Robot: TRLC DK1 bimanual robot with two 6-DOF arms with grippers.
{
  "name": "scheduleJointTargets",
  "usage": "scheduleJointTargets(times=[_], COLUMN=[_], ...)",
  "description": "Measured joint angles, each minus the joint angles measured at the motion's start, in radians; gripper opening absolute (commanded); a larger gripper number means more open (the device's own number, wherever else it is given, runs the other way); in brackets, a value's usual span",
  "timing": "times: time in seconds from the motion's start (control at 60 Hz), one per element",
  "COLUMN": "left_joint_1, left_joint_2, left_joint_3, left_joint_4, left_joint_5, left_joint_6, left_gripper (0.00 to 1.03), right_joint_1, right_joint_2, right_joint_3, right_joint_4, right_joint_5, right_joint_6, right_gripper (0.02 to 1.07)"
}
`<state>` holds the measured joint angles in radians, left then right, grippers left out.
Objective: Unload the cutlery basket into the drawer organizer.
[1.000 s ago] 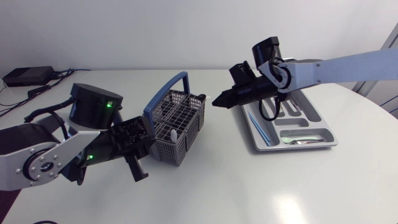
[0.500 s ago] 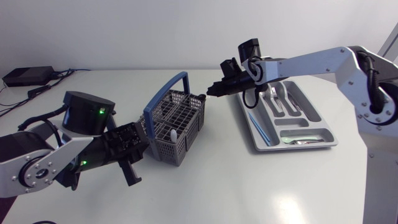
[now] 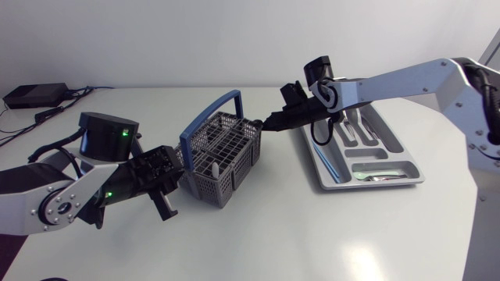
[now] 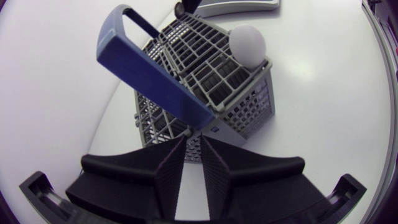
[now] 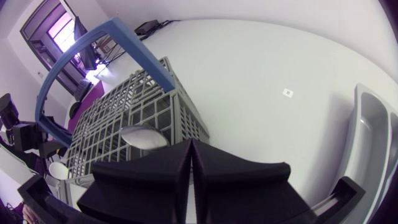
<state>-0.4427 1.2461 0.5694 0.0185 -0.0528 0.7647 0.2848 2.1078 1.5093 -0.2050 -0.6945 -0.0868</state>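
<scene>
Count: one cutlery basket, one drawer organizer, two arms. Basket is grey mesh with a blue hoop handle and holds two spoon bowls, one silver, one white. Organizer lies near the basket. Left gripper, fingers narrowly parted, sits at the basket's wall. Right gripper, fingers pressed together, sits at its rim.

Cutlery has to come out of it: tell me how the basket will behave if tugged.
The basket looks like light, stiff plastic mesh, so it would probably slide on the smooth table. Its tall handle might let it tip if snagged.
</scene>
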Motion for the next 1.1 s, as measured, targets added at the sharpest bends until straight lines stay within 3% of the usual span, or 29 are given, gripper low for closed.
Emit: scheduleJointTargets(times=[0.583, 0.95, 1.1], left_joint_1=[0.146, 0.179, 0.207], left_joint_2=[0.135, 0.162, 0.088], left_joint_3=[-0.002, 0.006, 0.014], left_joint_4=[0.167, 0.162, 0.032], left_joint_5=[0.02, 0.074, 0.111], left_joint_6=[0.048, 0.052, 0.06], left_gripper=[0.21, 0.21, 0.21], right_joint_1=[0.058, 0.08, 0.065], right_joint_2=[-0.301, -0.383, -0.444], right_joint_3=[-0.397, -0.478, -0.496], right_joint_4=[-0.033, -0.057, -0.045], right_joint_5=[0.002, 0.04, 0.071], right_joint_6=[-0.071, -0.079, -0.08], right_gripper=[0.08, 0.08, 0.08])
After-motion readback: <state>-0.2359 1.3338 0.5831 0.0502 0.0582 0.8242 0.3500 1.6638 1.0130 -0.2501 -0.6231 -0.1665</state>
